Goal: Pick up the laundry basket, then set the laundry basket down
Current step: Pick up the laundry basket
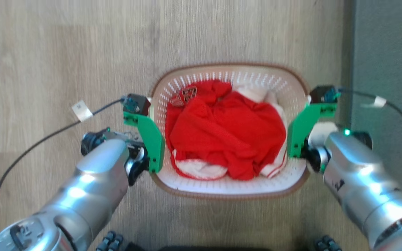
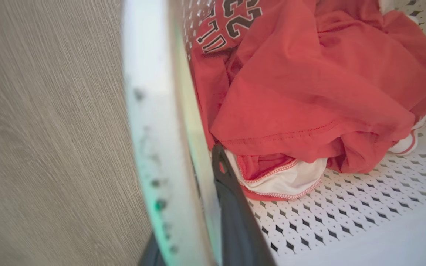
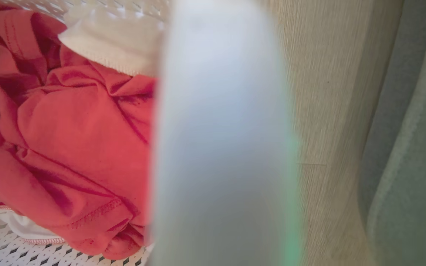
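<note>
At the lower left of the head view, the left tool point(image 1: 151, 150) is being kept clamped across the left rim of the laundry basket point(image 1: 229, 188), with one dark finger inside. At the right rim the right tool point(image 1: 297, 139) is being hidden, so its closure cannot be told. At frame centre the basket is being gripped above the floor point(image 1: 47, 52); lifting is judged barely begun, and the setting down is being left undone.

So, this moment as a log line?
phase: grasp | left end effector: gripping basket rim | right end effector: at opposite rim, grip unclear
</note>
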You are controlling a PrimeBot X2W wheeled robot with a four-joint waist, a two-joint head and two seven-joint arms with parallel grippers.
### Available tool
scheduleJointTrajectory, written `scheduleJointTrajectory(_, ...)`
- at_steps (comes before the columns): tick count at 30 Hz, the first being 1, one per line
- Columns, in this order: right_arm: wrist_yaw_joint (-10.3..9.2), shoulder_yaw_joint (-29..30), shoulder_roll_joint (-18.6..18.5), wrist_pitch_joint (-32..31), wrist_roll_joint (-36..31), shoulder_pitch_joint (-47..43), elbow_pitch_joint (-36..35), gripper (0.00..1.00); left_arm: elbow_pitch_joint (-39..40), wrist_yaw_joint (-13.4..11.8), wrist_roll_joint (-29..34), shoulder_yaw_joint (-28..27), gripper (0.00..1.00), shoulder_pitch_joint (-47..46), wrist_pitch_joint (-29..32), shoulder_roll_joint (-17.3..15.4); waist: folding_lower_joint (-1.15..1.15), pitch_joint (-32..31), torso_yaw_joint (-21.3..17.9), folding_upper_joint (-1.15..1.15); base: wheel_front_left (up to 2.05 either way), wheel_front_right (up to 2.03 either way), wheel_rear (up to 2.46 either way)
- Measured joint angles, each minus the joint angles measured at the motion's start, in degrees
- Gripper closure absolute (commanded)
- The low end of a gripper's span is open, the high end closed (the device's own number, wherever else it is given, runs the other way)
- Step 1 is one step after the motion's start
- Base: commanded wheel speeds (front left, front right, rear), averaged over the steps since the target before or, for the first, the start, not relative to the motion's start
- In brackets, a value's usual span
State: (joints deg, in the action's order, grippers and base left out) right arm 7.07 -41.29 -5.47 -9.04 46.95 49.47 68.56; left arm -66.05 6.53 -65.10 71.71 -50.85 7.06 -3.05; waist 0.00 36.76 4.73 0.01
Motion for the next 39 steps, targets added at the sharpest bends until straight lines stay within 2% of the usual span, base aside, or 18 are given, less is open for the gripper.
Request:
scheduleJointTrajectory(17, 0.0, -3.6, 1.3, -0.5, 6.4, -12.4, 0.7, 1.0, 3.5, 0.0, 1.1, 1.7, 1.0, 11.7, 3.5, -2.0, 0.0, -17.1, -0.7, 0.0, 0.0, 0.0, 0.0)
scheduleJointTrajectory(39, -0.51, -11.5, 1.2, -4.6, 12.9, -19.8, -1.8, 1.0, 7.1, 0.0, 0.4, 1.8, 1.0, 20.4, 9.1, -4.8, 0.0, -32.9, 1.5, 0.0, 0.0, 0.0, 0.0)
